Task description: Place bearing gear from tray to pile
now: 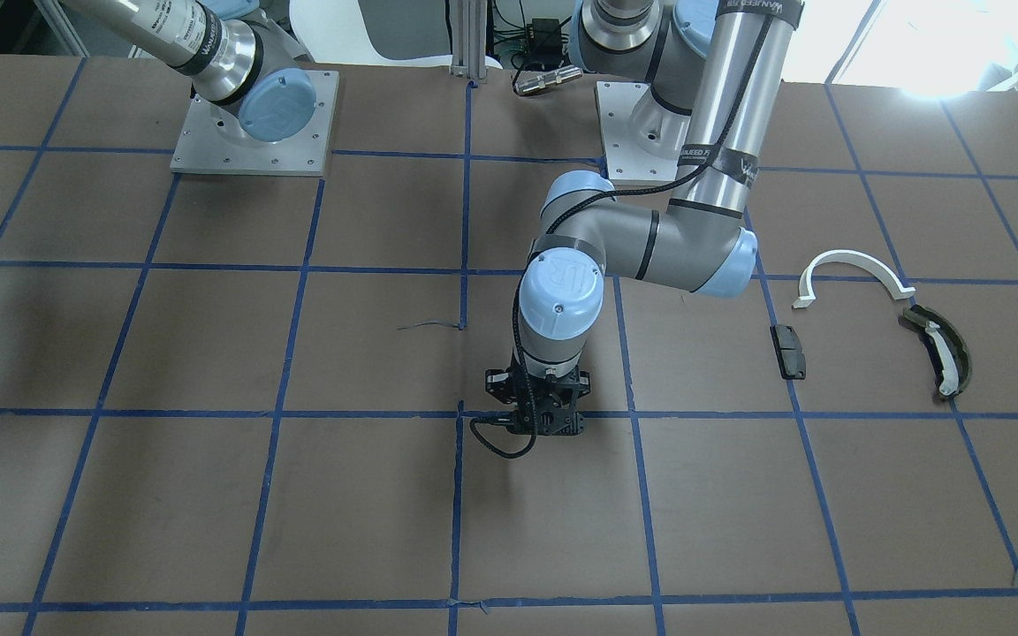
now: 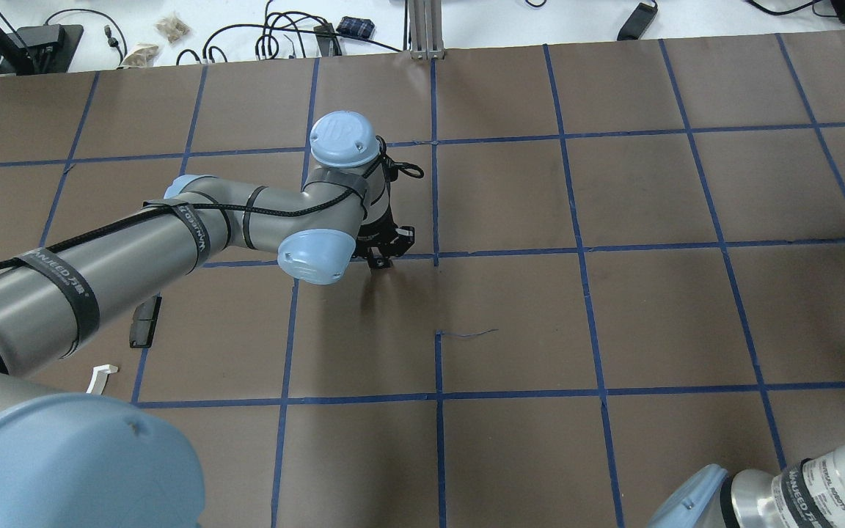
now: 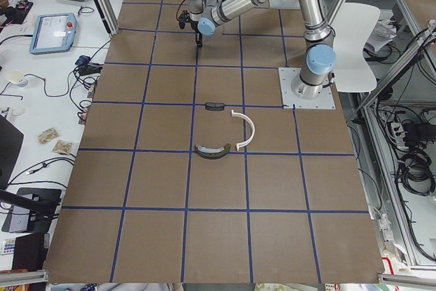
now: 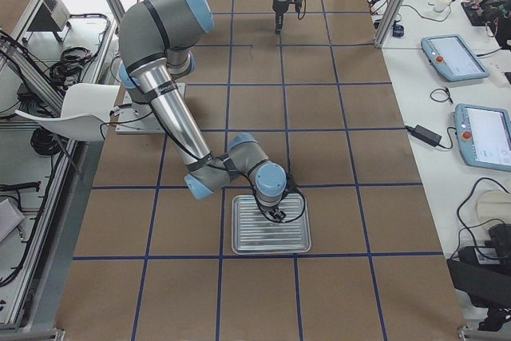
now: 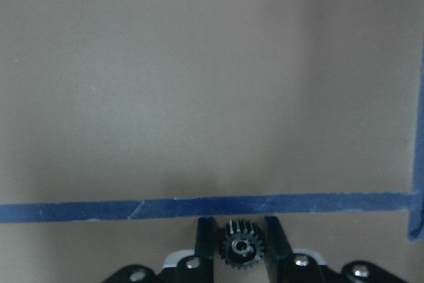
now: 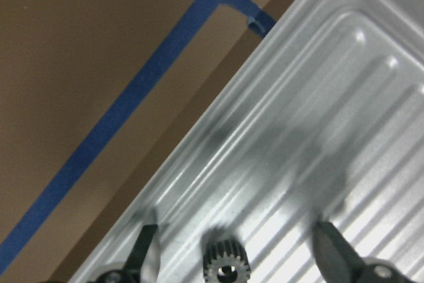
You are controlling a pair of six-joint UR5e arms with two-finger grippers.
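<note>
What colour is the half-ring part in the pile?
The half-ring is white, clearest in the exterior front-facing view.

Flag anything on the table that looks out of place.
Only a thin curled sliver on the brown table cover near its middle, at the end of a tape line. Nothing looks spilled or broken.

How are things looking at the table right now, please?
Left gripper shut on bearing gear, mid-table. Right gripper open over second gear in tray. Path to pile looks clear.
</note>
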